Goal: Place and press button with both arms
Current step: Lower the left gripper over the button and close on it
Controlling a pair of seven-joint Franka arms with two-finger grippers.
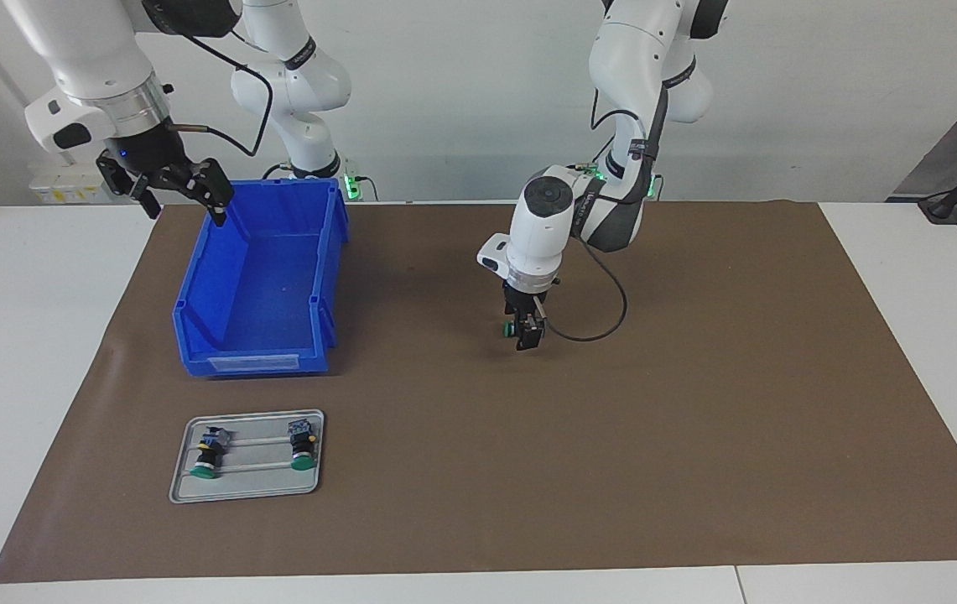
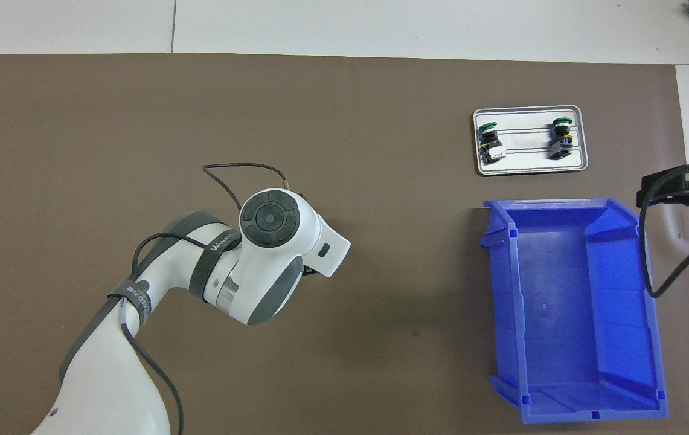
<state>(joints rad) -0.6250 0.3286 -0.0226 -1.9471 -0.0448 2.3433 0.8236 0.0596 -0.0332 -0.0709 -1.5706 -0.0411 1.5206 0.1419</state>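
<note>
My left gripper (image 1: 526, 334) points straight down, low over the middle of the brown mat. It is closing on the button (image 1: 512, 328), whose green cap sticks out sideways toward the right arm's end. In the overhead view the left wrist (image 2: 269, 220) hides both that gripper and the button. My right gripper (image 1: 184, 201) hangs open and empty, raised near the blue bin's end farthest from the robots. Its fingers (image 2: 673, 187) show at the edge of the overhead view.
A blue bin (image 1: 253, 362) (image 2: 504, 302) stands empty toward the right arm's end. Farther from the robots than the bin, a grey tray (image 1: 247, 495) (image 2: 531, 171) holds two more buttons (image 1: 210, 453) (image 1: 303, 445) lying on their sides.
</note>
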